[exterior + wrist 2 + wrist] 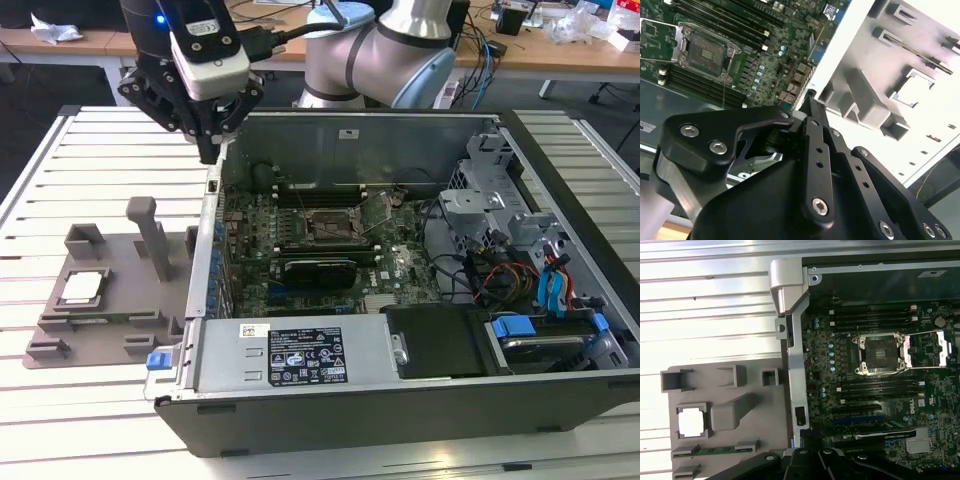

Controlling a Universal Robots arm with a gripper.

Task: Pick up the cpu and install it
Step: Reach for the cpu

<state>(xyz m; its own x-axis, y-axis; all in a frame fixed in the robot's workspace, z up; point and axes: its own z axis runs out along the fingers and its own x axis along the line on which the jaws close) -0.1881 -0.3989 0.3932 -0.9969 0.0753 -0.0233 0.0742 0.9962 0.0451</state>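
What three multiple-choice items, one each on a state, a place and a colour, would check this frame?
1. The motherboard socket is: A empty, with its cover swung open; B filled by a chip; C under a heatsink.
2. The cpu lies: A in the socket; B in the tray beside the case; C on the floor.
3. The tray is: A red; B grey; C blue.

Answers: 1 A, the socket bed is bare and the cover lies to one side in the first wrist view. 2 B, the pale square sits in a tray pocket outside the case wall. 3 B, it shows grey in the exterior view.
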